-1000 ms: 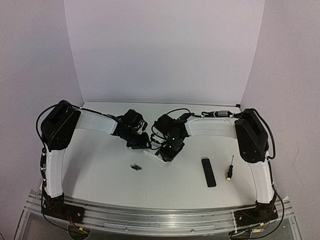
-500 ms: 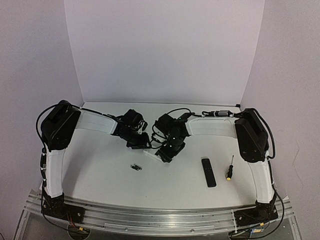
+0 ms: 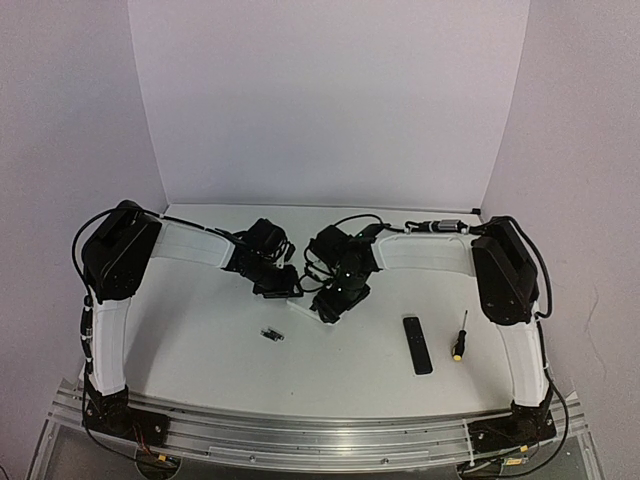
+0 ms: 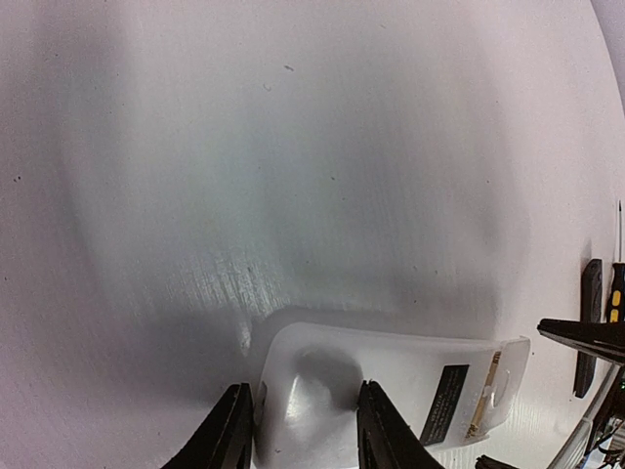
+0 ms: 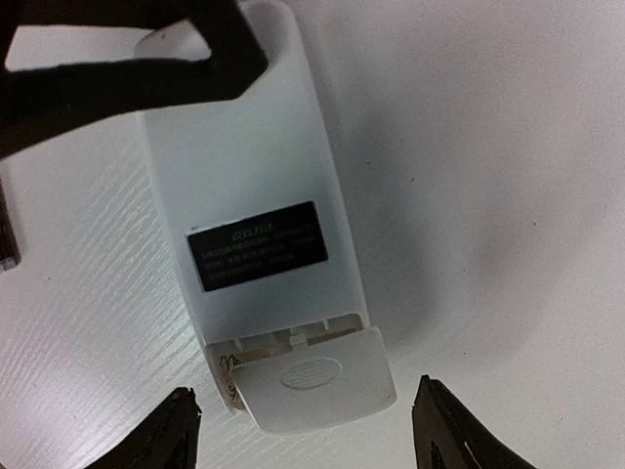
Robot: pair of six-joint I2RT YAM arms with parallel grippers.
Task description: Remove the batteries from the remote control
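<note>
The white remote control (image 3: 322, 311) lies back-up at the table's middle. It shows in the right wrist view (image 5: 249, 186) with a black label. Its battery cover (image 5: 317, 386) sits slid partly out and askew, and a metal contact shows in the gap. My right gripper (image 5: 308, 440) is open and hovers over that cover end. My left gripper (image 4: 305, 430) holds the remote's (image 4: 391, 376) rounded end, one finger at the edge and one on its back. Two tiny dark batteries (image 3: 272, 335) lie on the table left of the remote. Any cells inside the remote are hidden.
A slim black remote (image 3: 417, 344) and a yellow-and-black screwdriver (image 3: 460, 336) lie to the right of the work spot. White walls close the back and sides. Both arms crowd the table's centre.
The right gripper has opened wider over the remote. The left arm has held still.
</note>
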